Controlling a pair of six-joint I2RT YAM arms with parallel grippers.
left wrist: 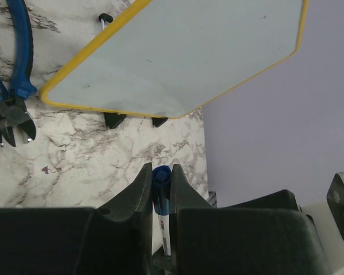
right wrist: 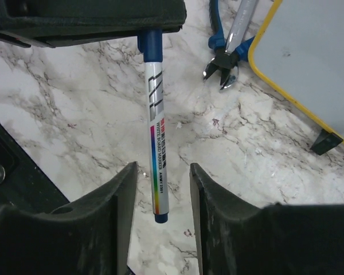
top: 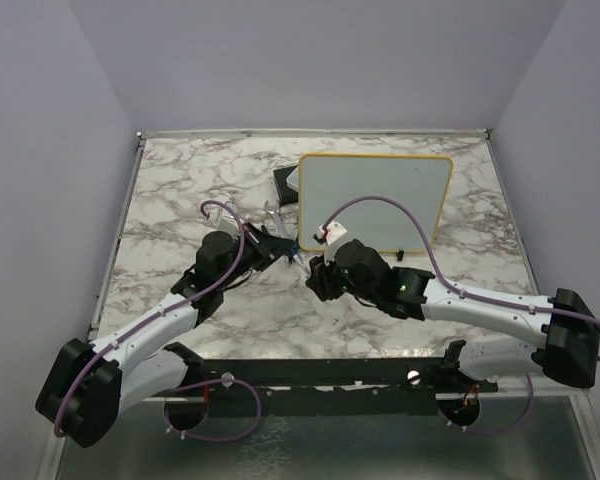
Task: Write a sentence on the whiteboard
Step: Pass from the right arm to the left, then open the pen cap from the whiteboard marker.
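Finds the whiteboard (top: 375, 195) toward the far right of the marble table (top: 170, 210), yellow-framed and pale-faced. Shows it standing on small black feet that hold it off the marble. Places a small black box (top: 286, 182) at the board's far left corner, touching or just beside it; cannot tell which. Shows blue-handled cutters (right wrist: 223, 57) lying flat on the marble near the board's left edge, apart from the frame, steel jaws pointing away from the handles toward the arms.

Sees both arms meeting over the middle of the table, just short of the board's near edge, wrists angled toward each other.

Finds the left gripper (left wrist: 160, 172) closed on a marker (right wrist: 159, 143), with both fingers pressed against the marker's blue end. Shows that round blue end poking out between the fingertips in the left wrist view, white barrel running back between the fingers.

From the right wrist, shows the barrel, printed and striped in rainbow colours, reaching out of the left grip and down between the fingers of the right gripper (right wrist: 163, 172). Finds those right fingers parted, one on each side of the barrel, with a strip of marble visible in each gap, so gripping nothing. Puts the marker's small blue tail well inside that gap, nearer the tips of the fingers than the roots.
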